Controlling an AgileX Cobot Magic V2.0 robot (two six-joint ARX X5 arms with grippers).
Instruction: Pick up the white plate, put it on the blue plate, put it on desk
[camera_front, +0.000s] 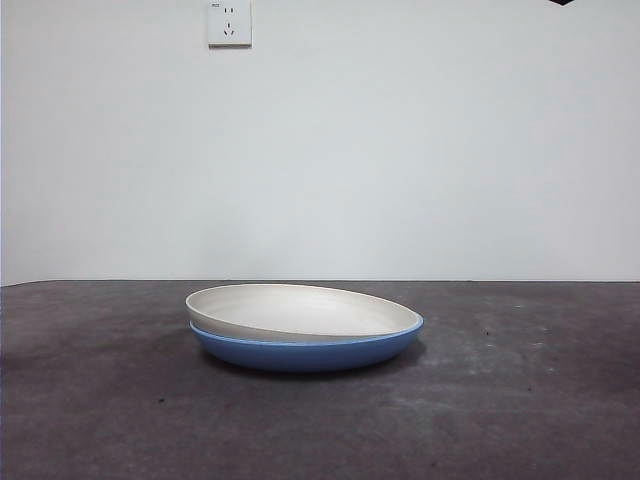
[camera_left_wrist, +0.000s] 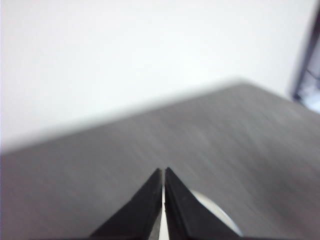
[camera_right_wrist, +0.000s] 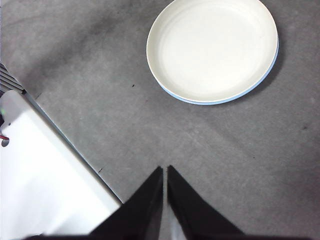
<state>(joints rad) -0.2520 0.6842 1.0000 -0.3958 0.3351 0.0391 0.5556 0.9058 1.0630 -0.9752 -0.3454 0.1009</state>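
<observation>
**Both pincers clenched and clear; white plate nested in blue plate**

The right pincer (camera_right_wrist: 164, 172) was clenched, its two black jaws meeting at the tips with nothing between them. It hung above bare counter (camera_right_wrist: 100, 100), well apart from the plates. The left pincer (camera_left_wrist: 163, 175) was likewise clenched and held nothing; its view was blurred, showing grey counter, a pale wall, and a pale round edge just beside one jaw that could not be identified.

In the front view, only a small black tip (camera_front: 562, 2) showed at the top right corner.

The white plate (camera_front: 300, 310) sat inside the blue plate (camera_front: 305, 352), tilted, its left rim raised above the blue rim and its right rim sunk level with it. From the right wrist view, the blue plate showed only as a thin crescent along one edge of the white plate. The blue plate rested flat on the counter, near its middle.

A white wall socket (camera_front: 229, 22) was mounted on the wall behind.
</observation>
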